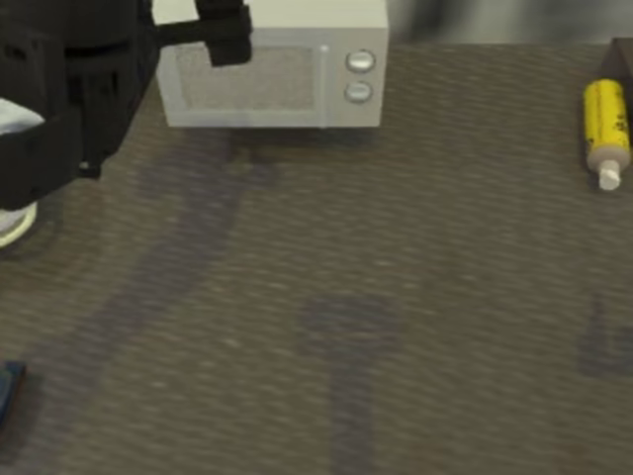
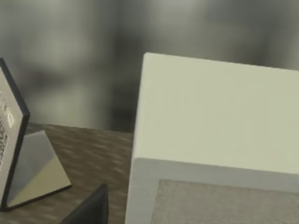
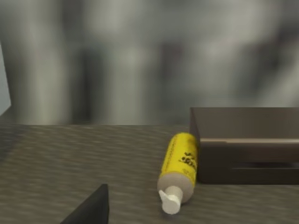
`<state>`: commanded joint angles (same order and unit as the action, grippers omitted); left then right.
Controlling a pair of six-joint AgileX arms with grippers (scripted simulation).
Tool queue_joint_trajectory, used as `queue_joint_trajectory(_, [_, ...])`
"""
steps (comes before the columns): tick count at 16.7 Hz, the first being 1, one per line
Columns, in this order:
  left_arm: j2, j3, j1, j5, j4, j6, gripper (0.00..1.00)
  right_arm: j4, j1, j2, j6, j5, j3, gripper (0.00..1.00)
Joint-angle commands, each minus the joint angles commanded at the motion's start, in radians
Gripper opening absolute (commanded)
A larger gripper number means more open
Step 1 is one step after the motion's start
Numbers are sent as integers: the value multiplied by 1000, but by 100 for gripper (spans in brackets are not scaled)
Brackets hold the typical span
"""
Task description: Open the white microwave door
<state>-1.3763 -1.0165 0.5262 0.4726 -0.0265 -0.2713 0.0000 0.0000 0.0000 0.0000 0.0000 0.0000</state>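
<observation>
Overhead, the left gripper [image 1: 226, 35] is held at the microwave door [image 1: 247, 79], probably to swing it open; whether its fingers are spread cannot be told.

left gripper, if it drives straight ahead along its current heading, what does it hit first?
Likely the white boxy microwave near its door's left edge: the left gripper sits there and the right part of the left wrist view is filled by it. Depth is unclear.

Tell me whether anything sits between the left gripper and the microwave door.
Nothing visible does. The left gripper is already at the upper left of the microwave door, which is shut. The table in front of the door is bare, so its swing path looks free.
</observation>
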Motion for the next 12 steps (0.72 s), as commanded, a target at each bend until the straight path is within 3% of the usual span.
queue_joint_trajectory(6, [-461, -299, 161, 144, 7, -76, 100, 0, 0, 0, 0, 0, 0, 100])
queue_joint_trajectory(12, [-575, -366, 205, 183, 19, -90, 100, 0, 0, 0, 0, 0, 0, 100])
